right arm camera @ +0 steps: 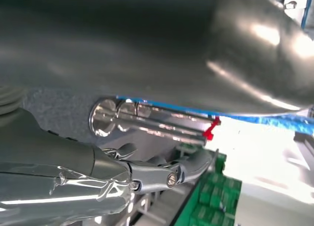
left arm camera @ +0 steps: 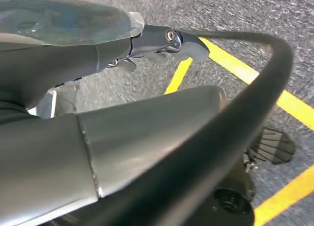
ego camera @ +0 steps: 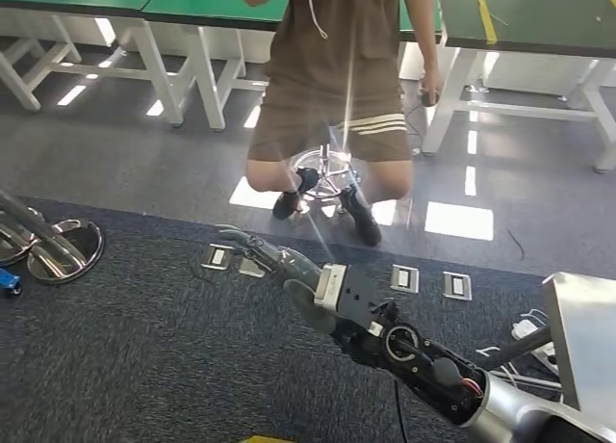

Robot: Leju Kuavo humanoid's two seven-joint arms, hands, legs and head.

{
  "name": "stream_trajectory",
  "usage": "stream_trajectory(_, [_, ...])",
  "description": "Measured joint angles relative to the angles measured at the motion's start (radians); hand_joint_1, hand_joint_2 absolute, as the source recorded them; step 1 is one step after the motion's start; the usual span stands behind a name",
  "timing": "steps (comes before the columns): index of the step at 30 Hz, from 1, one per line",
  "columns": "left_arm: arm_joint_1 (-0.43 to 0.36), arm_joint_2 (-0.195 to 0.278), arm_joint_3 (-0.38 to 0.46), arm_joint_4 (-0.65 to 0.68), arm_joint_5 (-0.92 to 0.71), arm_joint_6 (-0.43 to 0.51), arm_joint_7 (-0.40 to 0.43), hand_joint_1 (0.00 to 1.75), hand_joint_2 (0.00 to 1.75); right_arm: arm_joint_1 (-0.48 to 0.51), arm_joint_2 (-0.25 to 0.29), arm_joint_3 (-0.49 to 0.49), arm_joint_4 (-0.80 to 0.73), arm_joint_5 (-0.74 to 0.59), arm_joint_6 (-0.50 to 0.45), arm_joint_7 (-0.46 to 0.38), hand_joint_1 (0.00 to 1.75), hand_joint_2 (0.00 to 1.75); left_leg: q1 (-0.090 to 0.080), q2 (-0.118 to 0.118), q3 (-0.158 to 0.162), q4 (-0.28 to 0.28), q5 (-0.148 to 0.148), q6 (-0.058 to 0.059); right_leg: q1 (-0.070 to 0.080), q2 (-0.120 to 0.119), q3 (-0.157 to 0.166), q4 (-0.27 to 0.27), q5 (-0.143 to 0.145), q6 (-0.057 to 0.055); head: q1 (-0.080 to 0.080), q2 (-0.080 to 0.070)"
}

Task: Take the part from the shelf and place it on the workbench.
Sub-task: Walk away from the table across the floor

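Left to right, head view: shiny round metal stand bases (ego camera: 64,249) seen on dark grey carpet (ego camera: 145,347). Mid-frame, right hand (ego camera: 272,258) stretched out low over carpet, fingers extended, nothing held. Behind, person in brown shorts (ego camera: 327,87) seated by green-topped workbenches (ego camera: 211,2). Left hand (left arm camera: 163,42) glimpsed at wrist, grip can't be told. Part, shelf can't be made out.

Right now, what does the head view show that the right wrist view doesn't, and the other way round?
Head view alone: a person sitting on a stool, green-topped tables behind, and silver floor plates.

Right wrist view alone: shiny metal rods with a red tip, and green crates.

Both: the right hand, open with nothing in it, its fingers stretched forward.
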Motion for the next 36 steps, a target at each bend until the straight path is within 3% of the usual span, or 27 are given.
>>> stream_trajectory(1, [-0.001,0.0,0.0,0.0,0.0,0.0,0.0,0.0,0.0,0.002,0.0,0.0,0.001,0.0,0.0,0.0,0.0,0.0,0.0,-0.015,0.0,0.0,0.0,0.001,0.0,0.006,-0.031,0.059,-0.017,0.001,0.002,0.0])
stream_trajectory(2, [-0.001,-0.001,0.0,0.0,0.0,0.0,0.0,0.0,0.0,0.004,0.0,0.0,0.001,0.0,0.0,0.001,0.0,0.0,0.0,-0.03,0.002,0.001,-0.001,0.001,0.0,0.008,-0.047,0.083,-0.013,0.002,0.003,0.0])
stream_trajectory(3, [0.0,-0.001,0.0,0.0,0.001,0.0,0.001,0.0,0.0,0.006,0.0,0.0,0.002,0.0,0.0,0.001,0.0,0.0,0.001,-0.045,0.004,0.001,-0.001,0.0,-0.001,0.011,-0.043,0.063,0.012,0.001,0.004,0.0])
stream_trajectory(4, [0.001,-0.002,0.0,0.0,0.001,0.0,0.001,0.0,0.0,0.006,0.0,0.0,0.002,0.0,0.0,0.0,0.0,0.0,0.001,-0.06,0.006,0.002,-0.003,-0.002,-0.002,0.016,-0.021,0.005,0.053,0.0,0.006,0.0])
stream_trajectory(6, [0.001,-0.003,0.0,0.0,0.001,0.0,0.001,0.0,0.0,0.006,0.0,0.0,0.002,0.0,-0.001,0.0,0.0,0.0,0.002,-0.088,0.008,0.008,-0.006,-0.008,-0.008,0.058,0.037,-0.139,0.127,-0.001,0.008,0.0])
stream_trajectory(8, [-0.001,-0.002,-0.001,0.0,0.001,0.0,0.001,0.0,0.0,0.006,0.0,0.0,0.002,0.0,-0.001,0.0,0.0,0.0,0.003,-0.112,-0.003,0.014,-0.006,-0.017,-0.012,0.094,0.068,-0.211,0.145,-0.006,0.006,0.0])
stream_trajectory(10, [0.001,0.0,-0.001,0.0,0.001,0.001,0.001,0.0,0.0,0.006,0.0,-0.001,0.001,0.0,-0.001,0.0,0.0,0.0,0.005,-0.135,-0.014,0.014,0.001,-0.029,-0.011,0.084,0.075,-0.22,0.143,-0.016,0.005,0.0])
stream_trajectory(11, [0.004,0.0,-0.002,0.0,0.001,0.001,0.001,0.0,0.0,0.006,0.001,-0.001,0.001,0.0,-0.001,0.0,0.0,0.0,0.005,-0.133,-0.017,0.018,-0.001,-0.034,-0.012,0.073,0.078,-0.225,0.145,-0.022,0.004,0.0])
stream_trajectory(13, [0.006,0.0,-0.005,0.0,0.001,0.002,-0.001,0.0,0.0,0.005,0.002,-0.001,0.0,0.0,-0.001,0.0,0.0,0.0,0.004,-0.084,-0.047,0.078,-0.037,-0.045,-0.013,0.047,0.084,-0.235,0.15,-0.033,-0.005,0.0])
stream_trajectory(15, [0.003,-0.001,-0.008,0.0,0.001,0.003,-0.002,0.0,0.0,0.007,0.002,-0.001,0.0,0.0,-0.001,0.0,0.0,0.0,0.006,-0.023,-0.117,0.217,-0.103,-0.054,-0.01,0.017,0.085,-0.239,0.15,-0.04,-0.014,0.0])
stream_trajectory(17, [0.002,-0.002,-0.01,0.0,0.0,0.003,-0.003,0.0,0.0,0.009,0.002,-0.001,0.0,0.0,-0.001,0.0,0.0,0.0,0.01,-0.005,-0.171,0.317,-0.133,-0.059,-0.006,-0.013,0.085,-0.239,0.147,-0.043,-0.015,0.0])
stream_trajectory(18, [0.003,-0.002,-0.01,0.0,0.0,0.003,-0.003,0.0,0.0,0.009,0.002,-0.001,0.0,0.0,-0.001,0.0,0.0,0.0,0.011,-0.002,-0.169,0.312,-0.12,-0.06,-0.006,-0.027,0.086,-0.239,0.145,-0.044,-0.015,0.0])
stream_trajectory(19, [0.003,-0.002,-0.011,0.0,0.0,0.003,-0.003,0.0,0.0,0.009,0.002,-0.001,0.0,0.001,-0.001,0.0,0.0,0.0,0.011,0.003,-0.143,0.263,-0.091,-0.059,-0.006,-0.039,0.088,-0.239,0.143,-0.043,-0.015,0.0])
stream_trajectory(21, [0.002,0.0,-0.011,0.0,0.0,0.003,-0.003,0.0,0.0,0.008,0.002,-0.002,0.0,0.004,-0.003,0.0,0.0,0.0,0.005,0.04,-0.059,0.109,-0.027,-0.051,-0.003,-0.06,0.094,-0.238,0.137,-0.038,-0.016,0.0])
stream_trajectory(22, [0.001,0.001,-0.011,0.0,0.001,0.003,-0.003,0.0,0.0,0.008,0.002,-0.003,0.0,0.006,-0.006,0.0,0.0,0.0,0.001,0.057,-0.028,0.05,-0.009,-0.045,0.0,-0.07,0.096,-0.238,0.134,-0.035,-0.015,0.0])
stream_trajectory(24, [-0.002,0.003,-0.011,0.0,0.002,0.003,-0.003,0.0,0.0,0.008,0.002,-0.006,0.0,0.011,-0.014,0.001,0.0,0.0,-0.008,0.066,-0.009,0.01,-0.006,-0.034,0.004,-0.088,0.1,-0.238,0.127,-0.027,-0.013,0.0])
stream_trajectory(26, [0.0,0.004,-0.011,0.0,0.008,0.003,-0.002,0.0,0.0,0.009,0.001,-0.014,0.001,0.012,-0.025,0.002,0.0,0.0,-0.005,0.043,-0.007,0.006,-0.005,-0.024,0.003,-0.097,0.107,-0.237,0.118,-0.016,-0.011,0.0])
stream_trajectory(28, [0.003,0.005,-0.011,0.0,0.015,0.003,-0.001,0.0,0.0,0.012,-0.001,-0.027,0.005,0.012,-0.035,0.002,0.0,0.0,0.002,0.022,0.003,-0.001,-0.004,-0.014,0.0,-0.058,0.091,-0.187,0.084,-0.007,-0.008,0.0])
stream_trajectory(30, [0.002,0.005,-0.011,0.0,0.018,0.003,0.0,0.0,0.0,0.02,-0.006,-0.041,0.011,0.011,-0.038,0.001,0.0,0.0,0.004,0.002,0.007,-0.002,-0.005,-0.005,-0.003,-0.007,0.028,-0.054,0.021,-0.002,-0.002,0.0])
stream_trajectory(31, [0.002,0.005,-0.011,0.0,0.019,0.003,0.001,0.0,0.0,0.026,-0.009,-0.046,0.015,0.011,-0.039,0.001,0.0,0.0,0.004,-0.01,0.008,-0.002,-0.005,-0.003,-0.003,0.004,-0.01,0.019,-0.005,0.0,0.0,0.0])
stream_trajectory(32, [0.001,0.004,-0.011,0.0,0.02,0.004,0.001,0.0,0.0,0.033,-0.012,-0.051,0.02,0.01,-0.041,0.001,0.0,0.0,0.004,-0.024,0.008,-0.002,-0.006,-0.002,-0.003,0.008,-0.038,0.066,-0.013,0.002,0.001,0.0])
stream_trajectory(33, [0.001,0.004,-0.011,0.0,0.022,0.004,0.001,0.0,0.0,0.039,-0.014,-0.057,0.025,0.009,-0.046,0.002,0.0,0.0,0.004,-0.039,0.01,-0.001,-0.007,-0.002,-0.004,0.01,-0.048,0.074,0.0,0.003,0.001,0.0])
stream_trajectory(34, [0.002,0.003,-0.011,0.0,0.024,0.005,0.002,0.0,0.0,0.044,-0.016,-0.065,0.031,0.01,-0.055,0.004,0.0,0.0,0.004,-0.054,0.012,0.0,-0.008,-0.003,-0.005,0.013,-0.039,0.04,0.033,0.003,0.002,0.0])
stream_trajectory(36, [0.003,0.002,-0.011,0.0,0.027,0.006,0.005,0.0,0.0,0.055,-0.025,-0.089,0.047,0.017,-0.09,0.008,0.0,0.0,0.005,-0.083,0.016,0.005,-0.013,-0.009,-0.011,0.043,0.016,-0.101,0.115,0.002,0.005,0.0])
